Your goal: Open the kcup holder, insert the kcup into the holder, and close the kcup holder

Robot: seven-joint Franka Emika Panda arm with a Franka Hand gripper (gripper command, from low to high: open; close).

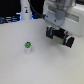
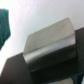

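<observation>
In the exterior view the kcup (image 1: 28, 47) is seen nearest the camera, standing alone on the white table (image 1: 20, 67), left of centre. It stands upright, its green top facing up and its whitish body below, so that its short axis is vertical; being round, no sideways heading can be told. Farther back and toward the exterior view's right, the gripper (image 1: 60, 36) is seen hanging above the table, well apart from the kcup, with dark blocky parts below the white arm (image 1: 62, 12). Whether its jaws are spread or closed cannot be told from the blurred pictures, and nothing is seen held in them. Farthest back, near the exterior view's left, a tall white post (image 1: 26, 10) is seen against dark clutter at the table's far edge. The kcup, the post and the arm are shown only by the exterior view. By the wrist view a close, blurred grey block (image 2: 50, 42) with a slanted top face is shown over a black surface (image 2: 15, 67), with the white table behind it and a teal patch (image 2: 5, 25) at one edge; what these are cannot be made out. The kcup holder cannot be identified with certainty in either picture.
</observation>
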